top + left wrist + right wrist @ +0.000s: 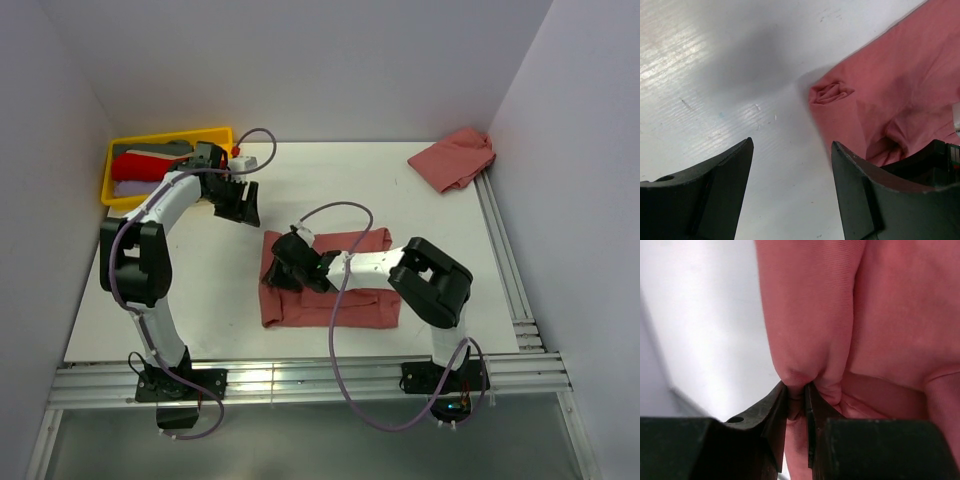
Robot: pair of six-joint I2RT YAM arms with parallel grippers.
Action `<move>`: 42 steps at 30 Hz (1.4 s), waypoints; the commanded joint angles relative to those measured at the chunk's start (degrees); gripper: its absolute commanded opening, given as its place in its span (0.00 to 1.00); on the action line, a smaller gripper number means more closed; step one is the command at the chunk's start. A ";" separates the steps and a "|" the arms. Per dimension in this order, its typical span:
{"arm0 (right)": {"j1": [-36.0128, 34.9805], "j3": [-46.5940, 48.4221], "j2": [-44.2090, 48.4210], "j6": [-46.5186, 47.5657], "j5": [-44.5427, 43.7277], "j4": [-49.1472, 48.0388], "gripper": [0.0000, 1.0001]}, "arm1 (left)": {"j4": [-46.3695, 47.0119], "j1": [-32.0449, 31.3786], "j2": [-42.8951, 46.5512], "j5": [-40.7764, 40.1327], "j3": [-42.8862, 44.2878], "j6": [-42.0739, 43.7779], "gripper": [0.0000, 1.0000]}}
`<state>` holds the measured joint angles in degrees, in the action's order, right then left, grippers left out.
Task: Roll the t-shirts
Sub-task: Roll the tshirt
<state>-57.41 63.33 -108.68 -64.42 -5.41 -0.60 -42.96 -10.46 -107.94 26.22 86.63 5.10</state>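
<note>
several rolled garments in yellow tray

- Yellow tray: just left of the left gripper jaws; holds a grey roll and a pale roll (material unclear).
- White table: bare beneath those jaws.

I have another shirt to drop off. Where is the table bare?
Bare table runs along the far edge between the yellow tray and the crumpled t-shirt, and right of the folded t-shirt to the side rail. Crowded: the centre, where the right gripper pinches that shirt, and by the left gripper.
</note>
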 commanded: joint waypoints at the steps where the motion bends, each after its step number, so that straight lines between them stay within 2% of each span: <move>1: 0.45 -0.40 0.49 -0.17 10.32 -17.65 0.21 | -0.72 0.61 3.00 2.52 -0.67 1.75 0.69; 8: 3.09 -7.78 -0.21 -7.90 13.76 -29.45 0.21 | -0.81 0.61 3.53 2.87 -2.52 2.63 0.69; 14: 3.35 -11.83 0.84 -11.42 9.81 -26.39 0.23 | 0.33 0.53 3.61 3.05 -6.03 2.98 0.69; 17: 3.44 -11.04 0.05 -11.69 9.54 -22.96 0.31 | 1.21 0.35 3.96 3.05 -7.88 3.07 0.68; 23: 3.35 -11.83 -1.71 -13.27 10.24 -25.68 0.34 | 3.41 -1.05 5.37 1.03 -11.57 3.07 0.68; 29: 3.35 -10.69 -0.66 -12.92 6.30 -18.05 0.40 | 5.34 -3.07 6.16 -1.87 -14.47 2.98 0.67; 31: 3.27 -9.55 0.48 -12.13 5.50 -12.60 0.41 | 5.78 -3.60 5.64 -2.75 -14.74 2.46 0.67; 36: 2.04 -5.68 2.86 -9.85 -3.80 1.01 0.45 | 6.22 -5.71 3.27 -6.17 -12.98 1.58 0.66; 42: -0.51 0.90 5.50 -7.57 -11.10 12.09 0.50 | 6.57 -7.47 0.19 -9.33 -11.66 0.87 0.66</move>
<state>-56.95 59.86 -106.08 -74.50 -8.01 0.58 -36.82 -17.04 -106.54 20.12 73.17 6.39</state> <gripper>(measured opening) 0.495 0.657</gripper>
